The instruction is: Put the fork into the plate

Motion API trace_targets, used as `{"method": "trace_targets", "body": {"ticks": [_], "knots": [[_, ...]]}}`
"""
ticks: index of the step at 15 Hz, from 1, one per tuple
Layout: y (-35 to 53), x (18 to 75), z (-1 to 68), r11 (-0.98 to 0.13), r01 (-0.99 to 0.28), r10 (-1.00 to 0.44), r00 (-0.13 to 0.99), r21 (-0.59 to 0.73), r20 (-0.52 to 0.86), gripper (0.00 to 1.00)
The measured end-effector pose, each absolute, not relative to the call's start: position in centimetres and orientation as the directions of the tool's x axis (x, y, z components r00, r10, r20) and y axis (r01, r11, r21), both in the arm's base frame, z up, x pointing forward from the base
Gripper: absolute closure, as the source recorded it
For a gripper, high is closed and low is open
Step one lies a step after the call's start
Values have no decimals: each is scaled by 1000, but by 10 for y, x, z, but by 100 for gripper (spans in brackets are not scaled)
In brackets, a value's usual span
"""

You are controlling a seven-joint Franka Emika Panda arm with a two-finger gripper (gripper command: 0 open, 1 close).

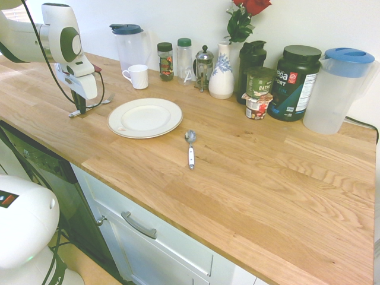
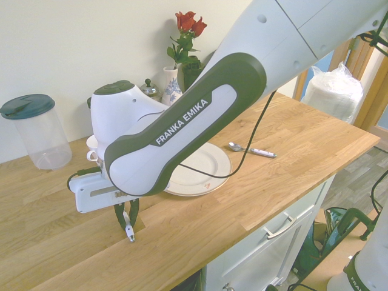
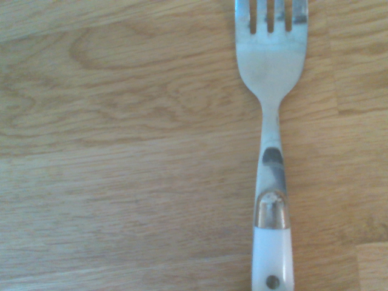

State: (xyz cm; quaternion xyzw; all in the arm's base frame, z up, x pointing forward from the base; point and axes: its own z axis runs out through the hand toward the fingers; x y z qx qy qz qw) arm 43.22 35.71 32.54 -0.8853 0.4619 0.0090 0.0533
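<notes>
A spoon [image 1: 190, 148] is lying on the wooden worktop [image 1: 267, 178]. Along the wall are standing a jug [image 1: 131, 46], a mug [image 1: 138, 76], two jars [image 1: 165, 60], a vase [image 1: 221, 71] holding a rose [image 1: 252, 6], tubs [image 1: 294, 82] and another jug [image 1: 338, 89].

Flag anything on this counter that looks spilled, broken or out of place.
Nothing stands out. The plate is bare and whole, the spoon lies flat beside it, and the jars and jugs along the wall stand upright. The pincer is shut on the fork lying on the counter.
</notes>
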Motion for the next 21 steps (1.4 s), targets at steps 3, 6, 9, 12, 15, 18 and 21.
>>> {"method": "trace_targets", "body": {"ticks": [3,6,9,12,15,18,21], "knots": [[351,448,338,-557,-823,-823,565,-111,-54,100],[336,465,360,-549,-825,-829,558,-133,-38,100],[308,477,383,-538,-830,-838,546,-145,-13,100],[263,480,398,-515,-844,-855,519,-152,11,100],[219,467,395,-486,-863,-872,489,-134,13,100],[194,451,382,-469,-875,-882,472,-118,0,100],[177,445,367,-451,-886,-891,454,-111,-7,100]]}}
